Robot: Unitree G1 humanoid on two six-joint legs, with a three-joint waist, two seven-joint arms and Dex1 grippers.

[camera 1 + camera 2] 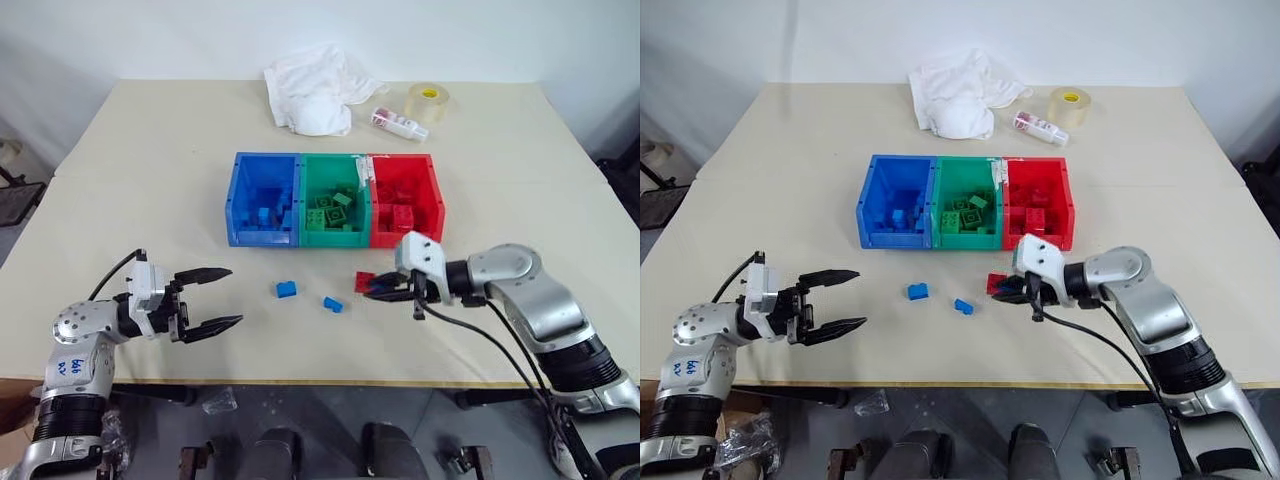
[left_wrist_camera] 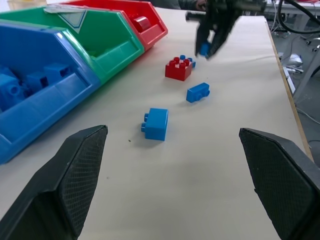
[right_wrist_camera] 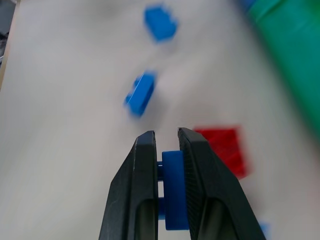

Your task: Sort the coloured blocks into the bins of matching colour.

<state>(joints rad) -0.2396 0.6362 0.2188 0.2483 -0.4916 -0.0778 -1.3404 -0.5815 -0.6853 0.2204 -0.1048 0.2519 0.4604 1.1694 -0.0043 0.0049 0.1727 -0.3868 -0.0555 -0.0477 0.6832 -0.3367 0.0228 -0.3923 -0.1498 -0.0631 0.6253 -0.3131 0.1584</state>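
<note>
Two black fingers of the right gripper (image 3: pixel 167 190) are pinching a small blue studded plastic brick (image 3: pixel 172 187), lifting it clear for transfer; a red studded brick (image 2: pixel 179 68) is lying just beneath. The left gripper (image 1: pixel 208 300) is waiting, jaws spread wide.

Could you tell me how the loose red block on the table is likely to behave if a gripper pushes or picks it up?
The red block looks like rigid moulded plastic, so it should keep its shape under the fingers. It sits flat and squat on the table, studs up, so a push would probably slide it rather than tip or roll it. Its smooth sides may be somewhat slippery.
</note>
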